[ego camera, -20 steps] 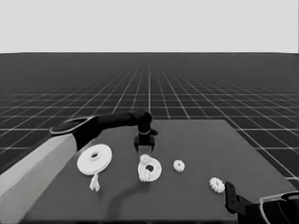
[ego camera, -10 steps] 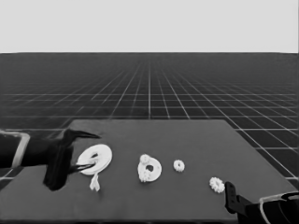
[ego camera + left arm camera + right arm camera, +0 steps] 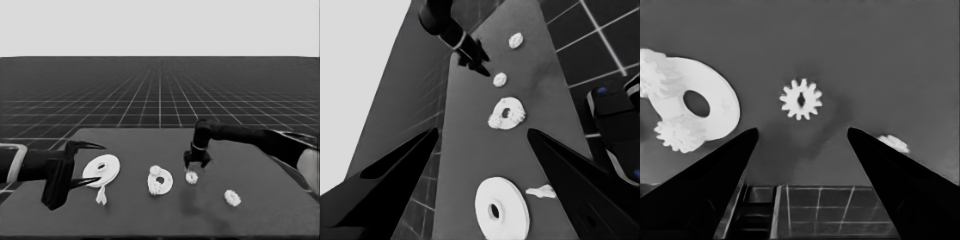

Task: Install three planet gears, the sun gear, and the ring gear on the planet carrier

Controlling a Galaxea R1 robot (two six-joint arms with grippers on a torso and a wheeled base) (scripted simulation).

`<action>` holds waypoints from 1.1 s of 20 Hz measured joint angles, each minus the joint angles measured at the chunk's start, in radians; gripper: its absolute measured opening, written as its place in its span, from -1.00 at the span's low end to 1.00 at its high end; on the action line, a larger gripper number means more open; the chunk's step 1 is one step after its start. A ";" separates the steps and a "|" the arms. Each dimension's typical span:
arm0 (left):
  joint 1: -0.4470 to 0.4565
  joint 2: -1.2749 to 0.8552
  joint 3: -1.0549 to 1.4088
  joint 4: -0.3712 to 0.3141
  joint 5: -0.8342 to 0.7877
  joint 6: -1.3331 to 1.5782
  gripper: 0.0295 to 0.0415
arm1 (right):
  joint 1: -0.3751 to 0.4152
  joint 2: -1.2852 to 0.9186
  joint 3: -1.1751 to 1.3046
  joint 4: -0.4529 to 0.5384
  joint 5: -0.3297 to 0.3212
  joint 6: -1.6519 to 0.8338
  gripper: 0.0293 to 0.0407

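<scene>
The smaller round part (image 3: 161, 183) lies mid-table with two gears on its rim, one being a gear (image 3: 155, 170) on the far side. In the right wrist view it is the smaller round part (image 3: 715, 102). My right gripper (image 3: 196, 165) hangs open just above a loose gear (image 3: 191, 177), which sits ahead of the open fingers as the loose gear (image 3: 801, 99). Another gear (image 3: 232, 197) lies farther right. The larger round part (image 3: 101, 170) rests at the left, beside my waiting left gripper (image 3: 100, 163), which is open and holds nothing.
A thin white piece (image 3: 101, 196) lies just in front of the larger round part. Dark machinery with blue lights (image 3: 615, 125) stands past the table's edge in the left wrist view. The table's near edge and floor grid (image 3: 810, 210) show under the right fingers.
The left arm has pulled back from over the smaller round part to the table's left end. The right arm has come in from the lower right corner to above the loose gear.
</scene>
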 joint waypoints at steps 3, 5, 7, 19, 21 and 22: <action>0.000 0.000 0.000 0.000 0.000 0.000 0.49 | -0.076 0.025 -0.064 -0.070 0.036 -0.020 0.61; 0.000 0.000 0.000 0.000 0.000 0.000 0.49 | -0.160 0.048 -0.130 -0.133 0.077 -0.049 0.61; 0.000 0.000 0.000 0.000 0.000 0.000 0.49 | -0.184 0.059 -0.159 -0.152 0.094 -0.062 0.61; 0.000 0.000 0.000 0.000 0.000 0.000 0.49 | -0.194 0.065 -0.175 -0.162 0.103 -0.069 -0.66; 0.000 0.000 0.000 0.000 0.000 0.000 0.49 | -0.194 0.065 -0.175 -0.162 0.103 -0.069 -0.66; 0.000 0.000 0.000 0.000 0.000 0.000 0.49 | -0.194 0.065 -0.175 -0.162 0.103 -0.069 -0.66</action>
